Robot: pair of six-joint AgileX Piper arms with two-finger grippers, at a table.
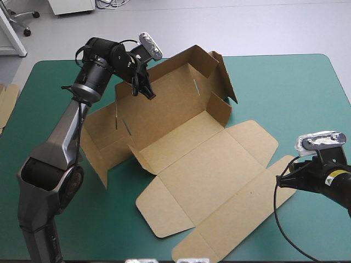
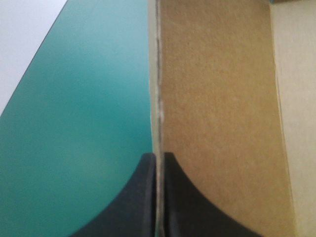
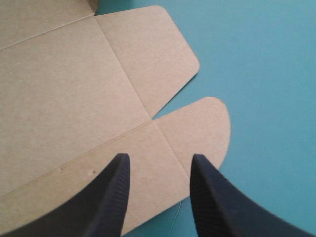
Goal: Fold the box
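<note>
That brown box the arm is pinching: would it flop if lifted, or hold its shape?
Probably stiff: a wall of the box stands upright with only the left gripper pinching its edge. It likely bends at its creases, since walls stand while the lid lies flat. The thin sheet looks light, so a push might slide it over the teal-green cover.

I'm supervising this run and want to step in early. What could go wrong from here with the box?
1. The left hand pinches only the edge of the raised wall; a pull could bend or tear it.
2. The right hand is open over the lid flap, holding nothing, so the box could slide across the teal-green cover.
</note>
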